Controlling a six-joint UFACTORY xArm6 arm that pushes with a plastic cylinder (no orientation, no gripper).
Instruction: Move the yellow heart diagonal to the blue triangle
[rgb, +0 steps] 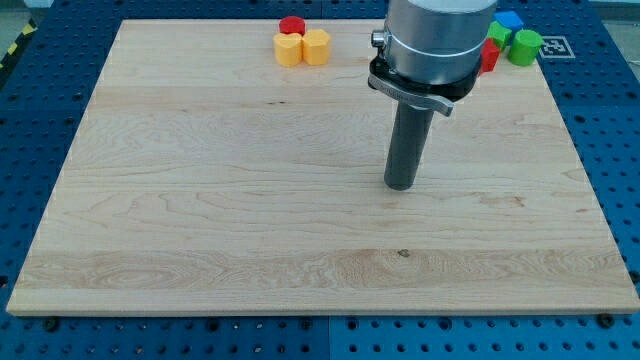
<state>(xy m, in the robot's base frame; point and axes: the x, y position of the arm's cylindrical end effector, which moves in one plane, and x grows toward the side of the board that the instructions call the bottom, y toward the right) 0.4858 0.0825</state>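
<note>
Two yellow blocks sit touching near the view's top, left of centre: one (288, 49) on the left and one (316, 46) on the right; which is the heart I cannot tell. A red round block (291, 25) sits just behind them. A blue block (509, 21) shows at the view's top right, partly hidden by the arm; its shape is unclear. My tip (401, 185) rests on the wooden board (200, 200) near the middle, well below and to the right of the yellow blocks.
A green block (524, 47) and another green piece (497, 33) sit at the top right beside a red block (489, 56), some partly behind the arm's housing (432, 45). Blue perforated table surrounds the board.
</note>
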